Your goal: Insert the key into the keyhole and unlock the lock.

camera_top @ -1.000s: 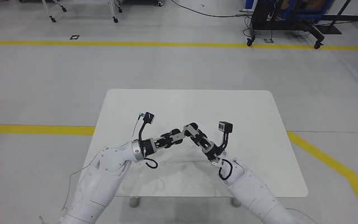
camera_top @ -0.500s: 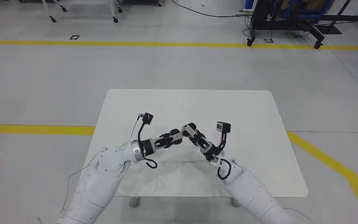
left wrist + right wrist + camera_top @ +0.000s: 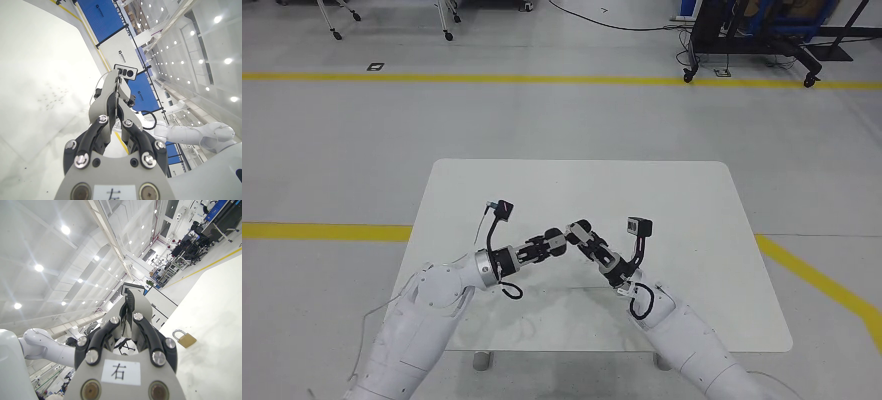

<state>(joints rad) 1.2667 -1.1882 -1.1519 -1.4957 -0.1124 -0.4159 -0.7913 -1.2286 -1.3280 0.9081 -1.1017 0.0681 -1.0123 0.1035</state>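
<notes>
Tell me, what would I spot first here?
The left fingers and right fingers are close together above the middle of the table. The left fingers pinch a thin key, and a brass padlock lies on the table.

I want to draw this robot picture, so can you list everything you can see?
table: one, white, under both arms.
padlock: one, brass with a silver shackle, lying on the table, nothing touching it.
key: one, silver, seen edge-on, pinched in the left gripper.
floor lines: several, yellow, around the table.
cart: one, black, far beyond the table.
left gripper: one, grey and black, shut on the key, above the table's middle.
right gripper: one, grey and black, shut, close to the left gripper.
</notes>
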